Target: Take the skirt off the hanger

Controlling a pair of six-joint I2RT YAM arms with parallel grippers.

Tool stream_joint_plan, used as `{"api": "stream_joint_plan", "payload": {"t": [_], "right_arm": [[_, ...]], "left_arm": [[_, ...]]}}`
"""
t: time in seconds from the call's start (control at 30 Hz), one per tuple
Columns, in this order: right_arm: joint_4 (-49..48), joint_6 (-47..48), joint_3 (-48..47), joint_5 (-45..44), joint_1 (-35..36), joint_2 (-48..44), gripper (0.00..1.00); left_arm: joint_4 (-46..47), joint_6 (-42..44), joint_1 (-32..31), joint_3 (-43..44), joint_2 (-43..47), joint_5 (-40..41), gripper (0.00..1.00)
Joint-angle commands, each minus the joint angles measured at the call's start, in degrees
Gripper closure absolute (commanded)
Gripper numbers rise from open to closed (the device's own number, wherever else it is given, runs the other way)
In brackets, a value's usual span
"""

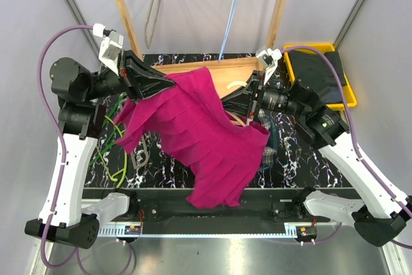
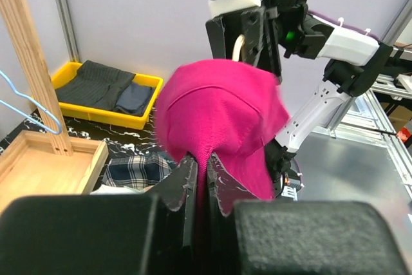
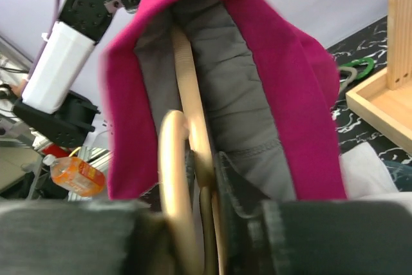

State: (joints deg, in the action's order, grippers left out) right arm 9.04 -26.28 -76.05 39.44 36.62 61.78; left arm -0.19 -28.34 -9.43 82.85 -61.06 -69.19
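Skirt [image 1: 206, 140], magenta and pleated, is strung in the air between the two pincers above the black marbled table [image 1: 296, 159]. Its lower hem sags down over the near edge.

The left arm [image 1: 71, 152] stands up from its base at the near left corner, bends at the elbow, and reaches level inward to the right. The left pincer [image 1: 168, 85] is pinched tight on the skirt's upper left corner. In the left wrist view the fabric is squeezed into a thin fold between the closed fingers [image 2: 187, 178].

The right arm [image 1: 347, 152] slants up from the near right corner, and its forearm points left towards the middle. The right pincer [image 1: 225, 104] is buried at the skirt's right side. Its wrist view shows it clamped narrowly on the wooden hanger [image 3: 187, 75], which runs up inside the skirt's grey-lined waistband, so the skirt is on the hanger.

Behind them a wooden rack [image 1: 122, 11] rises from a wooden tray [image 1: 187, 67], with a blue wire hanger [image 1: 230, 17] dangling from it. A yellow bin [image 1: 309, 47] of folded dark clothes sits far right. Green hangers [image 1: 116, 140] lie on the left of the table, and a plaid cloth [image 1: 269, 152] lies under the skirt's right edge.
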Motion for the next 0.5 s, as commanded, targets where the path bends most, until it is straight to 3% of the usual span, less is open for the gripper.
{"api": "stream_joint_plan", "payload": {"t": [0.0, 0.13, 0.3, 0.47], "right_arm": [[-1.92, 2.29, -2.35, -2.09, 1.70, -1.22, 0.87], [-1.66, 2.64, -2.00, -3.40, 1.79, -2.45, 1.00], [-1.83, 3.17, -2.08, -5.16, 1.79, -4.20, 1.00], [1.67, 8.34, -6.37, -12.27, 1.79, -6.49, 1.00]], "left_arm": [[2.12, -0.49, 0.11, 0.56, 2.17, 3.44, 1.00], [1.51, 0.12, 0.11, 0.47, 2.87, 3.80, 1.00], [1.24, 0.30, 0.29, 0.21, 3.58, 4.67, 1.00], [-2.70, 3.37, 0.82, 0.47, 4.54, 5.47, 0.97]]}}
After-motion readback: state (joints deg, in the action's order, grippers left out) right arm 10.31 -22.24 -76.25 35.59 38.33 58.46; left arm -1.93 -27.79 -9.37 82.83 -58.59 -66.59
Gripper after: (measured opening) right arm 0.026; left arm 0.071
